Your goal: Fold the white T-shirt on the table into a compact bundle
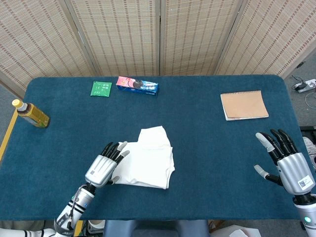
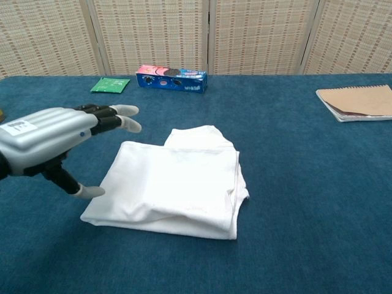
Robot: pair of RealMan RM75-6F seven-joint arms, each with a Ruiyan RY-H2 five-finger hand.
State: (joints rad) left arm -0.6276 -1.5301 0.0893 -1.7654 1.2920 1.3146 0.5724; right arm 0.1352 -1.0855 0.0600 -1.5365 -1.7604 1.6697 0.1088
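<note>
hovering empty with fingers spread, the left hand (image 1: 103,168) sits just beside the folded shirt (image 1: 146,158), whose long side runs left to right, while the right hand (image 1: 286,163), also spread, is well apart.

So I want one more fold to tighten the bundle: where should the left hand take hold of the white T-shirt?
Probably the near-left corner of the white T-shirt, coming from the robot's left. The left hand hovers open beside that edge, where the layers end loose on the table. The opposite edge looks like a rounded fold, harder to pinch. The right hand is open and far off.
</note>
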